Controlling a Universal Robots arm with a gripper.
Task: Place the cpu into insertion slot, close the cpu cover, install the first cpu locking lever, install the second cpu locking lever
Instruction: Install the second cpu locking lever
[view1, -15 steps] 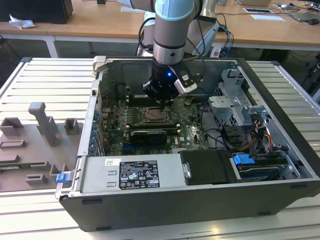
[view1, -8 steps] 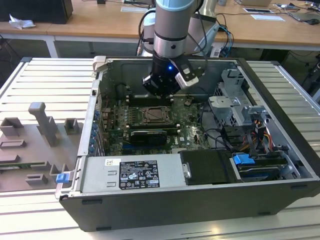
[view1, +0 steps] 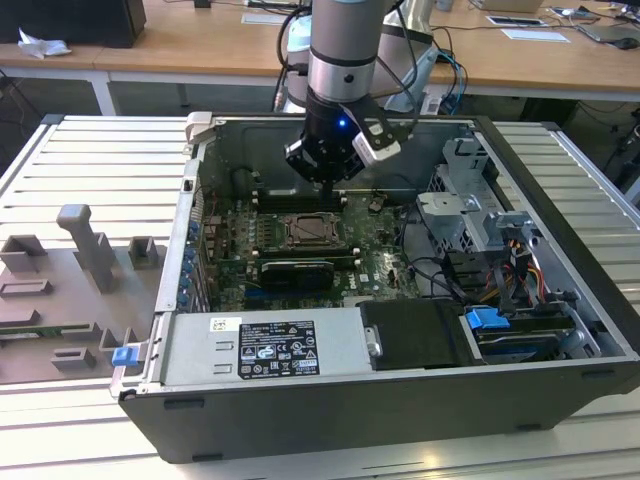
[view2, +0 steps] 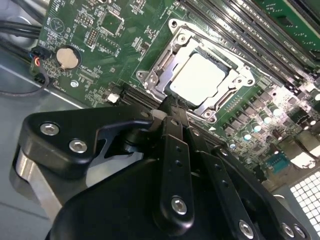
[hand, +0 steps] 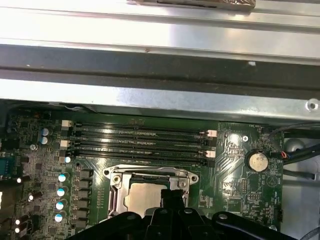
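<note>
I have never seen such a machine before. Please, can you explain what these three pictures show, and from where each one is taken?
A grey robot arm reaches down into an open computer case. Its black tool hangs just above the green motherboard. The exterior view looks at the whole case from outside. Both wrist views come from cameras riding on the arm, looking past the tool at the board. There the pale silver square cpu already lies in the metal-rimmed insertion slot, with the silvery cpu cover closed down around it. The tool holds nothing.
</note>
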